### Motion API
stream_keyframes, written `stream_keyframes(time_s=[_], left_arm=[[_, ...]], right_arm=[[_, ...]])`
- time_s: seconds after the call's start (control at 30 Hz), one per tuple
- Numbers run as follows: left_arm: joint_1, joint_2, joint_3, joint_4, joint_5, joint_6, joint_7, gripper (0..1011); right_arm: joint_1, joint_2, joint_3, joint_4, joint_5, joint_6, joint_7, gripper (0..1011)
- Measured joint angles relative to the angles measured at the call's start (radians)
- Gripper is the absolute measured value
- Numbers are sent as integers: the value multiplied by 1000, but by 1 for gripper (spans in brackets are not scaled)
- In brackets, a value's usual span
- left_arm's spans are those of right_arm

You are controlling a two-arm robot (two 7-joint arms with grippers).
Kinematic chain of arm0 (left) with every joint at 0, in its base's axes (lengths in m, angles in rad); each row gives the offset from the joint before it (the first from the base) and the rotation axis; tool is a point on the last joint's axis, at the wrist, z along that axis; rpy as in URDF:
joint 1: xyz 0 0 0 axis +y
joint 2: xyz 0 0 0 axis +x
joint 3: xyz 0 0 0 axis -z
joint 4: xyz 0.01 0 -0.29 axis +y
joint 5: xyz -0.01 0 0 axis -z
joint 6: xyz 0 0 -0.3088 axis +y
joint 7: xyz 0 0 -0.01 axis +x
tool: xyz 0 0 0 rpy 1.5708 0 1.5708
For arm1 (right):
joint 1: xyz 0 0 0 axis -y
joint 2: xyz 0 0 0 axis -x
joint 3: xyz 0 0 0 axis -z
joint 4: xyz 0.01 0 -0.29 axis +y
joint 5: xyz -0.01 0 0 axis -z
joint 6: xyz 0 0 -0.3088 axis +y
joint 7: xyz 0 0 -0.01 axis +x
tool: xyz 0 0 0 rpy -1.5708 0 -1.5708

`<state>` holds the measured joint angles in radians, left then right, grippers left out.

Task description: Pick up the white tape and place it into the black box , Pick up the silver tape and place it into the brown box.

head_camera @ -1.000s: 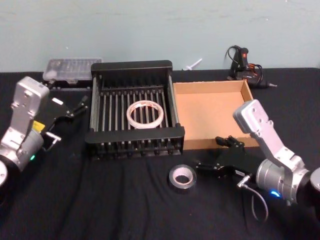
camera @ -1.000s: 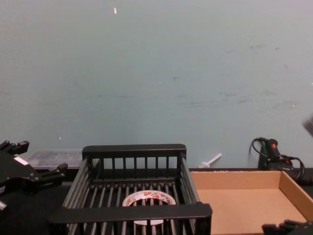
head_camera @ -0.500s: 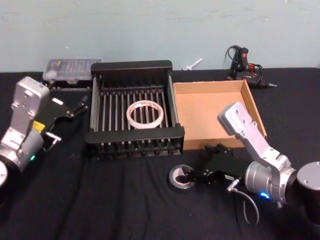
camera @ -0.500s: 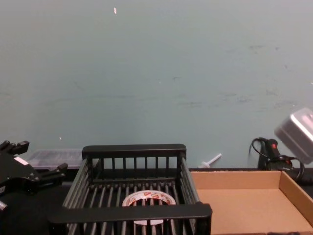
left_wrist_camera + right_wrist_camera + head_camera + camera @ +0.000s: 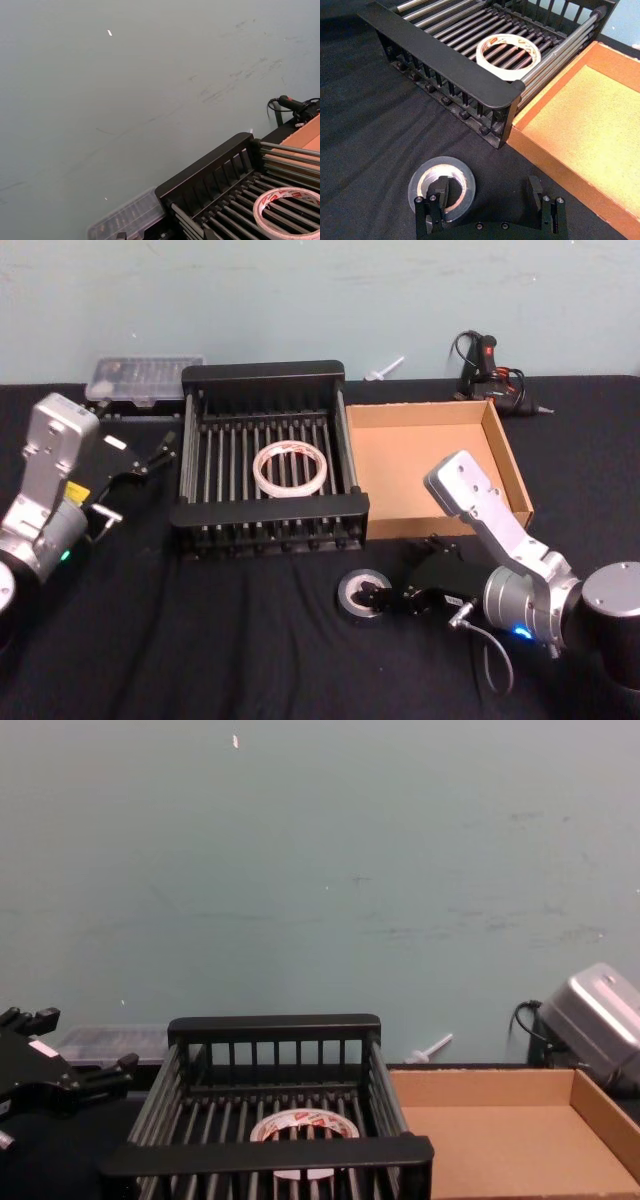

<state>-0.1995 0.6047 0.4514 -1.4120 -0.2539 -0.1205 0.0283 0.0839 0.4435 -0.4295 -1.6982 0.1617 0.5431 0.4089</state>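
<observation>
Straddling one wall of the silver tape (image 5: 442,188), the right gripper (image 5: 487,202) sits low over the black cloth (image 5: 230,640) with its fingers spread apart: one fingertip (image 5: 441,189) is down in the roll's centre hole, the other stands clear of the roll on the brown-box side. Nothing is clamped yet.

Landmark: the silver tape, lying flat on the cloth.
- black box (image 5: 265,510): near rim just beyond the roll. White tape (image 5: 291,469) already lies flat on its slatted floor, so I judge that half done.
- brown box (image 5: 436,465): beyond the roll and off to the right, its near wall close by, touching the black box along one side.
- left gripper (image 5: 128,462): well away on the far side of the black box, jaws apart, idle.

Risks, as judgement:
- Pinching a single wall gives a narrow hold; the roll may pivot or swing on lifting.
- If the inner finger only catches the core's lip, closing could skid the roll across the cloth.
- A low carry would knock the roll on the cardboard wall or the crate corner.

Room: open cloth nearer the robot than the roll; the brown box floor is bare, so there is a wide drop zone.
</observation>
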Motion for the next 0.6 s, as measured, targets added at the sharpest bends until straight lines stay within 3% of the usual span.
stream_keyframes(time_s=[0.6], left_arm=[[0, 0, 0, 0, 0, 0, 0, 1001]], right_arm=[[10, -11, -15, 20, -10, 2, 3, 1003]])
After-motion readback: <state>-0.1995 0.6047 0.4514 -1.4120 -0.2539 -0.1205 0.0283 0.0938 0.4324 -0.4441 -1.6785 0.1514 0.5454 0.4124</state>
